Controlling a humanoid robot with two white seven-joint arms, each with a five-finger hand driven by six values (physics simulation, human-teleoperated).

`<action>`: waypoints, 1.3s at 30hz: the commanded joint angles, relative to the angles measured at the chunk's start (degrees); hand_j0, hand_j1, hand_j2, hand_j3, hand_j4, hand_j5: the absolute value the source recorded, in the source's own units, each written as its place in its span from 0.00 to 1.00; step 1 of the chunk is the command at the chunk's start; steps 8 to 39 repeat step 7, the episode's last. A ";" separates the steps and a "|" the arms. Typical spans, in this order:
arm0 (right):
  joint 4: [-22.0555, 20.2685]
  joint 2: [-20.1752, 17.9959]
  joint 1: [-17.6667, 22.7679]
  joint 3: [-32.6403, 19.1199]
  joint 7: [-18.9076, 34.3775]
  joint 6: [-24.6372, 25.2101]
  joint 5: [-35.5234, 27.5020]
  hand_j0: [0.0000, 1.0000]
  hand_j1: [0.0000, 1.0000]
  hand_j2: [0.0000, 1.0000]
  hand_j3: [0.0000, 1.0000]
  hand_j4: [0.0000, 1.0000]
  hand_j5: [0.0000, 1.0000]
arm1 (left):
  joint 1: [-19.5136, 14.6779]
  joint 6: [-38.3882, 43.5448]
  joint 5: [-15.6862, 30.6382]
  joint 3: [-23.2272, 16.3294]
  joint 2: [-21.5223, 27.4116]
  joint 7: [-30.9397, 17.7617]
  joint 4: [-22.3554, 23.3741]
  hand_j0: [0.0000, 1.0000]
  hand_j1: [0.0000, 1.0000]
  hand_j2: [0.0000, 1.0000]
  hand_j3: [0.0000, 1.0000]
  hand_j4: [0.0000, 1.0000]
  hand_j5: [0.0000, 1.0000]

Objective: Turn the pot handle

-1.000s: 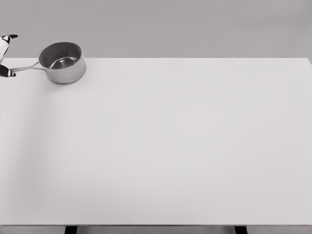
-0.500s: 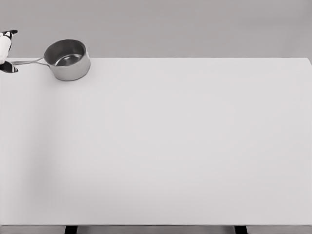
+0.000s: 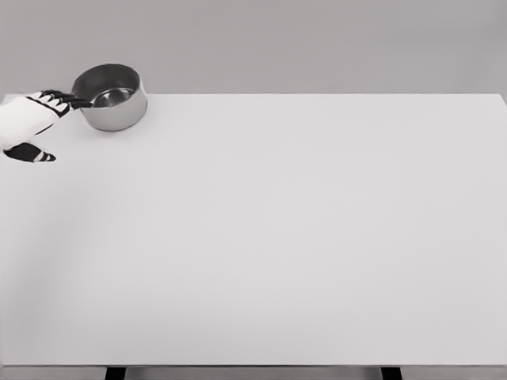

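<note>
The dark-tipped fingers of the left hand are reaching toward the pot, lying over the spot where its handle meets the wall. The handle itself is hidden under them, so whether they are closing on it or only resting against it cannot be told from the head view. The thumb is sticking out apart from them, lower down, pointing right over the table surface. The white back of the hand is showing, and the hand is coming in from the left edge of the picture.

The steel saucepan is sitting upright at the far left corner of the table, close to the far edge, with its open mouth facing up and its shiny inside wall and bottom showing. Its handle side is turning toward the left, where the hand is. The white table is filling most of the view, with two dark legs peeking out under its near edge, and a plain grey wall is standing behind.
</note>
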 commanded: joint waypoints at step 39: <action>0.01 -0.01 0.00 -0.06 -0.05 0.06 -0.02 1.00 1.00 1.00 1.00 1.00 1.00 | 3.16 -0.89 4.21 -0.45 0.14 -4.75 -19.94 1.00 1.00 1.00 1.00 1.00 1.00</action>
